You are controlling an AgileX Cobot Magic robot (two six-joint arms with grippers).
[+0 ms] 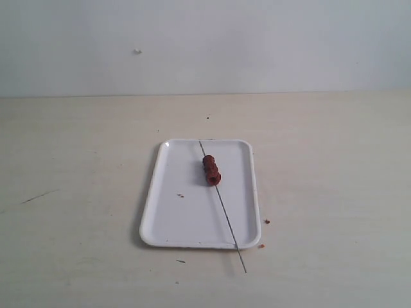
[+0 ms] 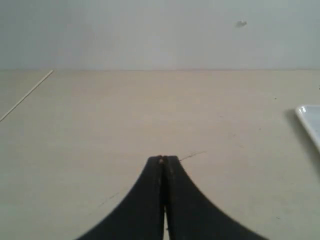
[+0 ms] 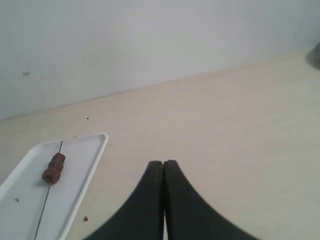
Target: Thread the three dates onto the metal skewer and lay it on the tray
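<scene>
My left end effector [image 2: 163, 160] and right end effector [image 3: 163, 162], both black, are pinched closed on nothing, with the pale matte desk [image 1: 77, 212] beyond. One thin grey metal skewer [image 1: 226, 215] overhangs the near rim at 5 o'clock — it lies across the single glossy white, round-cornered tray [image 1: 176, 218]. The three dates [image 1: 211, 170], wrinkled and red-brown, sit threaded on it, touching, toward 12 o'clock.
</scene>
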